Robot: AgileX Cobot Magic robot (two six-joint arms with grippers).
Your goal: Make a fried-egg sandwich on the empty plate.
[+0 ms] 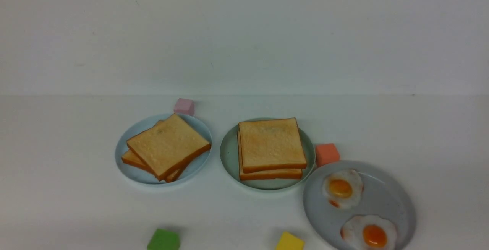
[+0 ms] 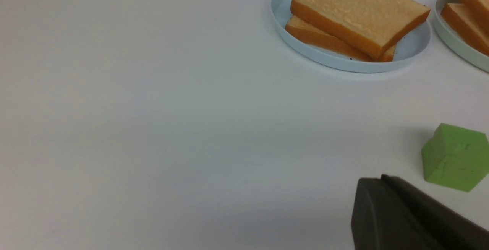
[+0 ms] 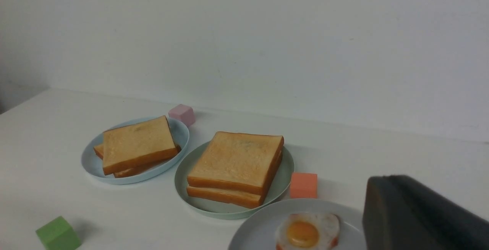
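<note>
On the mint-green plate [image 1: 230, 157] at the tabletop's centre I see two stacked toast slices [image 1: 272, 144]; no egg shows between them, though the gap is hard to judge. They look light, stiff and foam-like, so I'd pinch across a crust edge. Both claws, left claw [image 2: 382, 189] and right claw [image 3: 386, 192], are pressed together, empty.

Staged lab-style tabletop rather than a lived-in kitchen, bare white table [image 1: 57, 189] against a blank white wall [image 1: 244, 28], toy toast slices [image 1: 168, 145] and fried eggs [image 1: 342, 189] on plates, coloured foam cubes [image 1: 163, 239] scattered about, dark robot gripper [image 3: 416, 215] intruding.
</note>
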